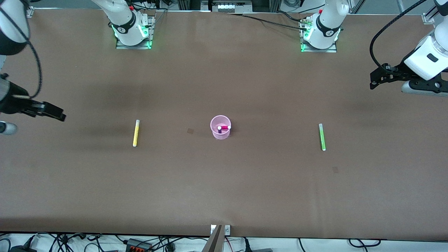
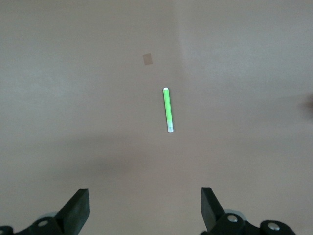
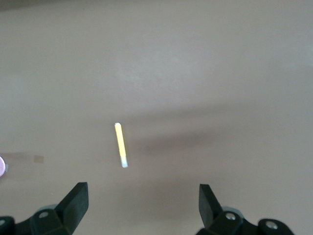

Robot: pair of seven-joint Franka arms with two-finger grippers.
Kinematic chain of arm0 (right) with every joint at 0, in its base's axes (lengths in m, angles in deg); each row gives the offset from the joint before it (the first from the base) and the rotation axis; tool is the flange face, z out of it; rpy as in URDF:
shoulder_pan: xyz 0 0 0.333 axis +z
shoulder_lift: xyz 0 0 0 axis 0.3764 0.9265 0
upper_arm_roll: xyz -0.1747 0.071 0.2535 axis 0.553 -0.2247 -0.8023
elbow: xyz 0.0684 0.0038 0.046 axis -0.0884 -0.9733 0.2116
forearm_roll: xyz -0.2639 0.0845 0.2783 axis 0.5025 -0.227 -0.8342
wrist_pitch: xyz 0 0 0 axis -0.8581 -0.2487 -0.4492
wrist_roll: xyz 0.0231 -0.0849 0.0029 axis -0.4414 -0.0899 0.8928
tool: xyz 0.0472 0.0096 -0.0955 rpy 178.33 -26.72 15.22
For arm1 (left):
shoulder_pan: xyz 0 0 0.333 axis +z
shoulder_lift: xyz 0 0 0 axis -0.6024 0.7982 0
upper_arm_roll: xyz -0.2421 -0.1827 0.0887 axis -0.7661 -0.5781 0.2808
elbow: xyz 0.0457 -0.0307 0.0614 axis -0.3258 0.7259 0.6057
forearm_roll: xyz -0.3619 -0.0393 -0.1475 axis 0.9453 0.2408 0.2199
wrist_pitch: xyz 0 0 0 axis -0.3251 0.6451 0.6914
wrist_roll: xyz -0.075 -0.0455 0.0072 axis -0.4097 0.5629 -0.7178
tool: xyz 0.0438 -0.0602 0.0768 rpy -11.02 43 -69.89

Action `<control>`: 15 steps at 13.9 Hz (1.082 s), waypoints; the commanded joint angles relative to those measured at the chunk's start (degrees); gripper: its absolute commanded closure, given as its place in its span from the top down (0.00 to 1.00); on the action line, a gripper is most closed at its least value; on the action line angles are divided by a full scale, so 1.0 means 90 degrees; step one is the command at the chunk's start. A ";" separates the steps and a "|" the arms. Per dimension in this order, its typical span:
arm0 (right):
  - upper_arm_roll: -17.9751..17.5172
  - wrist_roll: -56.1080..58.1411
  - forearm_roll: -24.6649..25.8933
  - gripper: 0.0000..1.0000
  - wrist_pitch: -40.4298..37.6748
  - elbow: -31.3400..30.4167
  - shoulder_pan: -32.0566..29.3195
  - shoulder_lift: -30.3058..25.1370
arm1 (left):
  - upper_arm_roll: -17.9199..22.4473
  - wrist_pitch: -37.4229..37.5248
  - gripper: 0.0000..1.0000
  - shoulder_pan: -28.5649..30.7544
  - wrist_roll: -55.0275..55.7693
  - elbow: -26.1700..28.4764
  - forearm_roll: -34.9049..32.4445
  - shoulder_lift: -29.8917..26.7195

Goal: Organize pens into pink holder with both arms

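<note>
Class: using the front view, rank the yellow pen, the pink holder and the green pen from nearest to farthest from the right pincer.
1. Yellow pen, lying toward the right arm's end, closest to the right pincer.
2. Pink holder, mid-table, with pens already inside.
3. Green pen, lying toward the left arm's end.

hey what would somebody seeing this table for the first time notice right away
Probably the pink holder mid-table, with a magenta pen already inside. Next, two bright pens lying flat either side of it: a yellow pen toward the right arm's end and a green pen toward the left arm's end. The left gripper and right gripper hover open at the table's ends.
</note>
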 commanded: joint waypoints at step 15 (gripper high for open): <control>-0.0023 0.0690 0.0030 1.00 0.0268 -0.0961 0.0119 -0.0751 | 0.0026 0.0084 1.00 0.0007 -0.0003 -0.0010 0.0120 -0.0052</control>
